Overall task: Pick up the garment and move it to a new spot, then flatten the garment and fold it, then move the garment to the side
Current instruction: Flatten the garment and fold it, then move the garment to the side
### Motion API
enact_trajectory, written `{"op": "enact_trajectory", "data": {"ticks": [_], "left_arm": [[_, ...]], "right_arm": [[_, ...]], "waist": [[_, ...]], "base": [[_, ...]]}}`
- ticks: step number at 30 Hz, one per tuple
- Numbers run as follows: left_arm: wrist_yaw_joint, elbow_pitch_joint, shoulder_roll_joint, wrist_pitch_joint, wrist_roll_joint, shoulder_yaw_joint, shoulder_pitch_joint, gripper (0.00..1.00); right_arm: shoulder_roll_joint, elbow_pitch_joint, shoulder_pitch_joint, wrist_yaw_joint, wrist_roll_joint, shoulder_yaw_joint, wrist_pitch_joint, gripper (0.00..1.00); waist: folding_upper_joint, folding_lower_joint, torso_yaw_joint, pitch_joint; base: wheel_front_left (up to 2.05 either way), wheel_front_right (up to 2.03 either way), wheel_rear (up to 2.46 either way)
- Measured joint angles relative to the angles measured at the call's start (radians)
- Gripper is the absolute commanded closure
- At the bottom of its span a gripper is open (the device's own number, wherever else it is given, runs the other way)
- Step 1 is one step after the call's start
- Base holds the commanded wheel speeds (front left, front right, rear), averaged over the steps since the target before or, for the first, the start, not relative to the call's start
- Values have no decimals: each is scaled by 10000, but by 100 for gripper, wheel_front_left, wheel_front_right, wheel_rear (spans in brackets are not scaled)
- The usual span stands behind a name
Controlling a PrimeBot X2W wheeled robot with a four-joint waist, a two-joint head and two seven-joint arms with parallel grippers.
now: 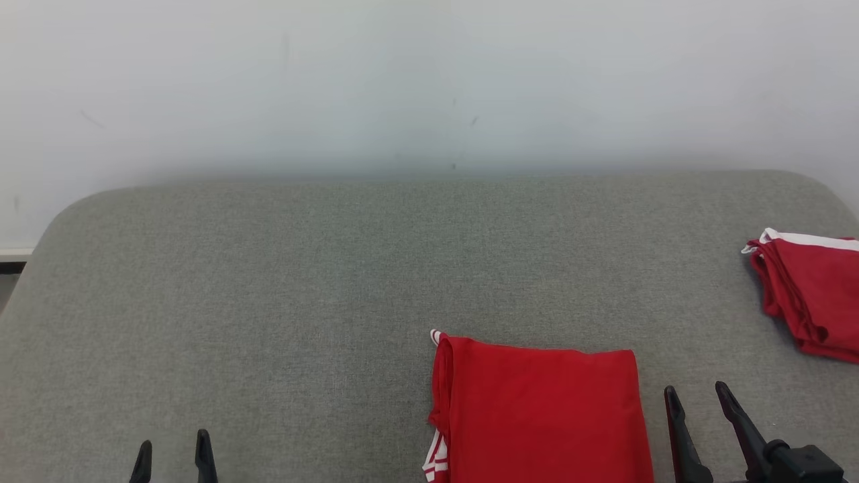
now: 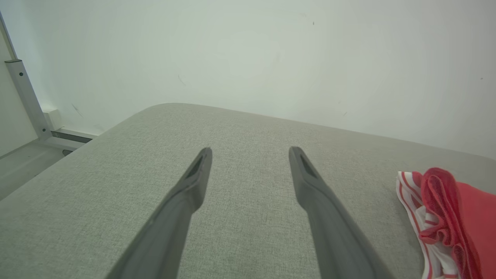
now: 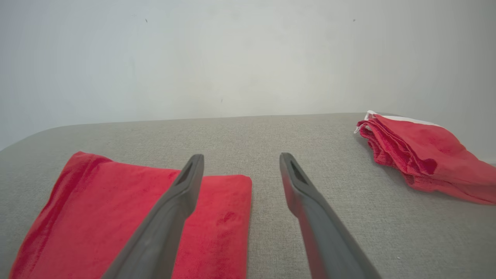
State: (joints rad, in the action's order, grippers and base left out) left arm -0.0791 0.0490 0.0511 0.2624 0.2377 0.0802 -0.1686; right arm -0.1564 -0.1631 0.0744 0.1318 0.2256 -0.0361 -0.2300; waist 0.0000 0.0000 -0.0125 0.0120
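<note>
1. Your head camera looks forward and down from above the near edge of the grey tabletop (image 1: pixel 268 282). The white wall (image 1: pixel 402 80) runs across the top, with the left jaws at lower left and the right jaws at lower right.
2. Your left wrist camera sits low and close over the tabletop, looking along its own jaws toward the wall and the tabletop's far left corner.
3. Your right wrist camera sits just as low, facing the wall.
4. All 3 views share the folded red garment (image 1: pixel 537 409). The head and right wrist views also share the second red garment (image 1: pixel 812 295) at far right.
</note>
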Motion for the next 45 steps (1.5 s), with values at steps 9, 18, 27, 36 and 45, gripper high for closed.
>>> {"op": "enact_trajectory", "data": {"ticks": [9, 18, 27, 36, 45], "left_arm": [[58, 506, -2, 0, -144, -123, -62, 0], [13, 1239, 0, 0, -144, -86, 270, 0], [-21, 1530, 0, 0, -176, -140, 676, 0], [-104, 1561, 0, 0, -224, -109, 841, 0], [-176, 1586, 0, 0, -211, -134, 841, 0]], "right_arm": [[-15, -209, 14, 0, -253, -4, -272, 0], [-104, -612, -181, 0, -56, -297, -314, 0], [-127, -1035, -669, 0, 138, -573, -314, 0], [-107, -1191, -762, 0, 211, -617, -316, 0], [-92, -1363, -818, 0, 328, -627, -316, 0]], "waist": [[0, -1, 326, 330], [0, 0, 576, 527], [0, 0, 674, 490], [0, 0, 644, 431], [0, 0, 631, 395]], "base": [[0, 0, 0], [0, 0, 0], [0, 0, 0], [0, 0, 0], [0, 0, 0]]}}
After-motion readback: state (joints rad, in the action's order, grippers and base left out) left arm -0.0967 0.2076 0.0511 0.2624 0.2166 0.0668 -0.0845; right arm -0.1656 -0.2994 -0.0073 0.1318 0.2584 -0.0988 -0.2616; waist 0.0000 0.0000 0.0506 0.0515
